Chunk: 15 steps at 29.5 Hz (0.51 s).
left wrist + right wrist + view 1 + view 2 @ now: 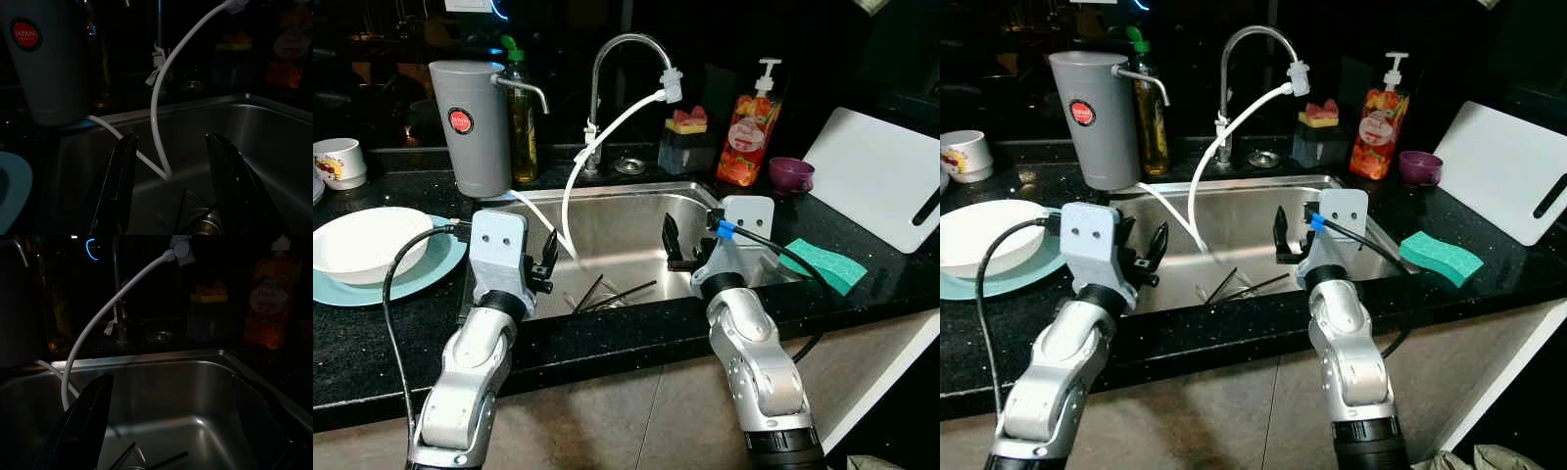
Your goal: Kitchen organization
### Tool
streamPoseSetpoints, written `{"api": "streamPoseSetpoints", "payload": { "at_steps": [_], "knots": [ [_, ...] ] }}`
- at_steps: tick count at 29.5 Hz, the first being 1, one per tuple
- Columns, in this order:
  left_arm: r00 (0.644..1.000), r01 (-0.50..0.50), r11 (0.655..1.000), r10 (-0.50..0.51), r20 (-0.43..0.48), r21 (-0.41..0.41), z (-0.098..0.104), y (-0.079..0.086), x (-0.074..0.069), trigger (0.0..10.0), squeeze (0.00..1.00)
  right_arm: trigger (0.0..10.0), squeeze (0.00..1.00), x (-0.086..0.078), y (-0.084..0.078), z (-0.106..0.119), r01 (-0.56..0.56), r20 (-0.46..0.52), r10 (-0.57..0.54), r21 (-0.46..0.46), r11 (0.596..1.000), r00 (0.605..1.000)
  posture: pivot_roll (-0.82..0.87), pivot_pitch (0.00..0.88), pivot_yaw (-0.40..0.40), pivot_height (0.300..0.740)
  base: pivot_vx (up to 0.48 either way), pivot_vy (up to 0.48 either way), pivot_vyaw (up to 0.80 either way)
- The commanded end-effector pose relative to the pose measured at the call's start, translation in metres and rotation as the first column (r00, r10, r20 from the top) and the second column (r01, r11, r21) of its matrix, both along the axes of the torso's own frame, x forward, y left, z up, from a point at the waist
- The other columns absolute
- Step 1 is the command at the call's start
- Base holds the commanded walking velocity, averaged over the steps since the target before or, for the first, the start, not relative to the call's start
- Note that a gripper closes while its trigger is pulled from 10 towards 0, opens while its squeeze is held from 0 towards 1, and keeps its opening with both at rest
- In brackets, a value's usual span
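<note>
A steel sink [607,191] lies before me in a black counter. Dark chopsticks [612,294] lie on its bottom near the drain. My left gripper [544,262] hangs open over the sink's front left part, with nothing between its fingers [120,181]. Over the front right part, my right gripper [685,250] also stands open and empty, its fingers [85,421] spread wide. A white bowl [367,240] rests on a teal plate [421,269] on the counter to the left. A green sponge [822,262] lies right of the sink.
A white hose [570,196] runs from the faucet [607,59] down into the sink. A grey canister [470,127], oil bottle [521,117] and mug [337,162] stand back left. Soap bottle [749,127], purple cup [790,174] and white cutting board [876,176] are back right.
</note>
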<state>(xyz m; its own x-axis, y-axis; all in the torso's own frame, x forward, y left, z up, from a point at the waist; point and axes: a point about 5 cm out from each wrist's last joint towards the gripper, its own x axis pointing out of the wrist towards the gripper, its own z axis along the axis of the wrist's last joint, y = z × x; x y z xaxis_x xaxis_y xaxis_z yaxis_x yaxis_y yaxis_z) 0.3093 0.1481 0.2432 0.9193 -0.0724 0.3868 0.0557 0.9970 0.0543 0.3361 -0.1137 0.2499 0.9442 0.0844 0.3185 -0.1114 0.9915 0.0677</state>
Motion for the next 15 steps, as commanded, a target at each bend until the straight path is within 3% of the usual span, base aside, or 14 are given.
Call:
{"api": "streamPoseSetpoints", "payload": {
  "at_steps": [1, 15],
  "knots": [
    [0.999, -0.034, 0.999, 0.034, -0.004, -0.009, -0.002, 0.002, 0.001, 10.0, 0.00, 10.0, 0.00, -0.002, -0.001, -0.004, 0.001, -0.007, -0.001, 0.005, 1.000, 1.000, 0.13, 0.053, -0.074, 0.740, 0.000, 0.000, 0.00],
    [0.986, -0.155, 0.988, 0.155, -0.063, 0.015, -0.020, 0.035, -0.003, 10.0, 0.00, 10.0, 0.00, -0.006, -0.003, -0.015, 0.011, -0.042, -0.011, 0.001, 1.000, 0.999, 0.13, 0.053, -0.069, 0.740, 0.000, 0.000, 0.00]
  ]
}}
